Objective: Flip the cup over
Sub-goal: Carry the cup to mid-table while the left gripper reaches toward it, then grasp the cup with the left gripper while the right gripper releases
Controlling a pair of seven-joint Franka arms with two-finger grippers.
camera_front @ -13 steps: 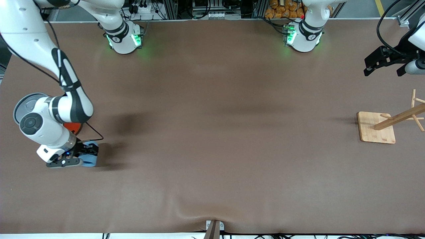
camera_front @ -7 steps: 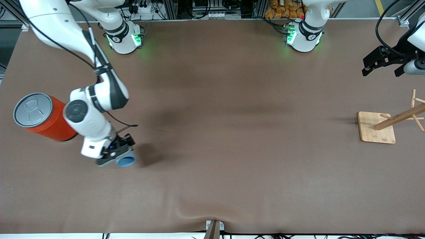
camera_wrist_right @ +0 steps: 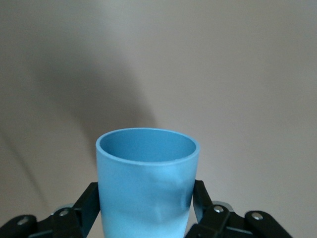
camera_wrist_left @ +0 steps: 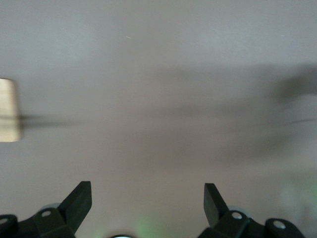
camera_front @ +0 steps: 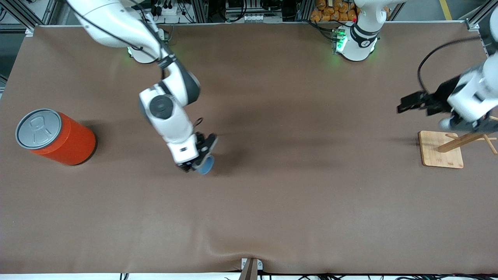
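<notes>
My right gripper (camera_front: 200, 157) is shut on the light-blue cup (camera_front: 204, 165) and holds it in the air over the middle of the table, toward the right arm's end. In the right wrist view the cup (camera_wrist_right: 147, 183) sits between the two black fingers (camera_wrist_right: 88, 204), which press its sides, and its open mouth points away from the wrist. My left gripper (camera_front: 418, 104) is open and empty, in the air next to the wooden rack at the left arm's end. In the left wrist view its fingertips (camera_wrist_left: 81, 198) stand wide apart over bare table.
A large orange can (camera_front: 54, 137) with a grey pull-tab lid stands at the right arm's end of the table. A wooden rack (camera_front: 453, 147) on a square wooden base stands at the left arm's end. The brown table cover (camera_front: 272, 194) has a wrinkle near its front edge.
My right gripper has carried the cup from beside the orange can toward the table's middle, uncovering the can. My left gripper has swung toward the wooden rack.
</notes>
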